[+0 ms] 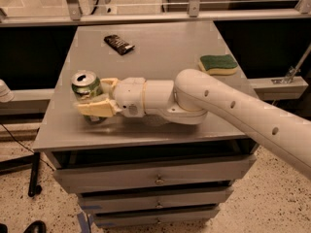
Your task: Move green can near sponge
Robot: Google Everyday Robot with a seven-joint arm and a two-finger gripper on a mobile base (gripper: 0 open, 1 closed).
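The green can (pixel 85 85), with its silver top and pull-tab, stands near the front left of the grey table (pixel 160 57). My gripper (pixel 97 97) reaches in from the right and is closing on the can. One cream finger (pixel 95 108) lies across its near side and the other finger (pixel 109 83) is behind it. The can's middle is hidden by the near finger. The sponge (pixel 218 64), yellow with a dark green top, lies at the right edge of the table, far from the can.
A flat dark wrapper (pixel 118 44) lies at the back left of the table. My white arm (pixel 228 106) crosses the front right of the table. Drawers (pixel 155 178) sit under the tabletop. A glass-railed ledge (pixel 155 13) runs behind.
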